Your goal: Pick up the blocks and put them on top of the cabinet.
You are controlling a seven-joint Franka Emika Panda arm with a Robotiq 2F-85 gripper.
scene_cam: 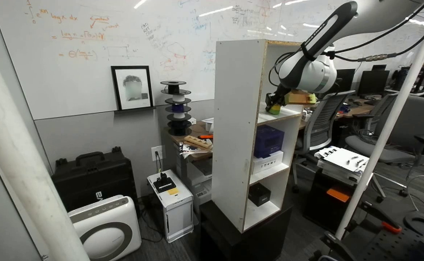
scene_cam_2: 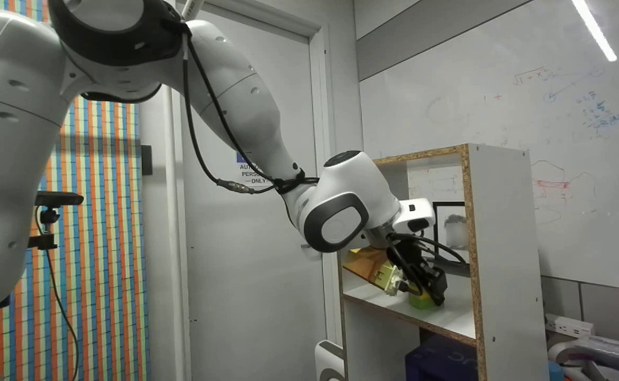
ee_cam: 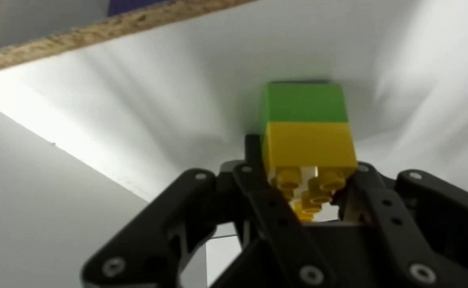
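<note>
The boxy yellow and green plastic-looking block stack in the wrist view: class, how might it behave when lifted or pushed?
The yellow and green block stack is probably stiff, given its straight edges and raised studs. Its flat sides should resist rolling. It might separate at the seam between colours.

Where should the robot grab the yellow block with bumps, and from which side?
Probably grip the yellow block by opposite side walls, coming from the studded side: visible walls look flat, the studs face the gripper, and a green block covers the underside.
</note>
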